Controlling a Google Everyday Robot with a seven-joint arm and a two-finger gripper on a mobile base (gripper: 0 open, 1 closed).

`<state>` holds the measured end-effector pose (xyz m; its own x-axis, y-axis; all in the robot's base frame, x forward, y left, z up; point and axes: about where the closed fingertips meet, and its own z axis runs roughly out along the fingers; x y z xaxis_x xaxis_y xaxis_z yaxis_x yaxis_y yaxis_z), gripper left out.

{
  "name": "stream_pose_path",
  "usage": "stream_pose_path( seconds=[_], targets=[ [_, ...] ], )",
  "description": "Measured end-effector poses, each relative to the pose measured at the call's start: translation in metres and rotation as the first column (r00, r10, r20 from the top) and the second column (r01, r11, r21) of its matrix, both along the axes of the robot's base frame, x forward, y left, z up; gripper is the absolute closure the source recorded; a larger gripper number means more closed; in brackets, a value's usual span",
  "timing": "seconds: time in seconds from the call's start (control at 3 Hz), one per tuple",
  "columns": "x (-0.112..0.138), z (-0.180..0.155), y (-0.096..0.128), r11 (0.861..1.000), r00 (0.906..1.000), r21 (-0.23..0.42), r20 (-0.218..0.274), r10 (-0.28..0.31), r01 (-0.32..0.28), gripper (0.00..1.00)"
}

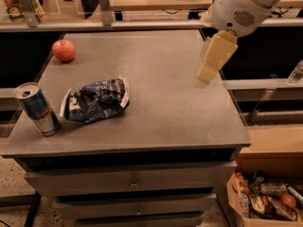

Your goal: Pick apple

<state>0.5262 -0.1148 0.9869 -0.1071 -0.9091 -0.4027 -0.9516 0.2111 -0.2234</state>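
The apple (63, 50) is small, round and red-orange. It sits on the grey table (161, 112) near the far left corner. My gripper (207, 74) hangs from the white arm at the upper right, above the right side of the table. It is far to the right of the apple and holds nothing that I can see.
A blue and silver drink can (38, 109) stands at the table's front left. A crumpled blue snack bag (97, 100) lies beside it. A cardboard box of packaged snacks (265, 202) sits on the floor at the lower right. Drawers run below the tabletop.
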Motion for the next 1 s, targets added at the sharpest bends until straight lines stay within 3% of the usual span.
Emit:
stream_pose_path(
  seconds=[0.33, 1.0],
  targets=[
    [0.032, -0.017, 0.043, 0.990, 0.9994, 0.138, 0.006, 0.035, -0.035, 0.00],
    [0.100, -0.034, 0.133, 0.951, 0.9937, 0.301, 0.104, 0.042, -0.072, 0.00]
  ],
)
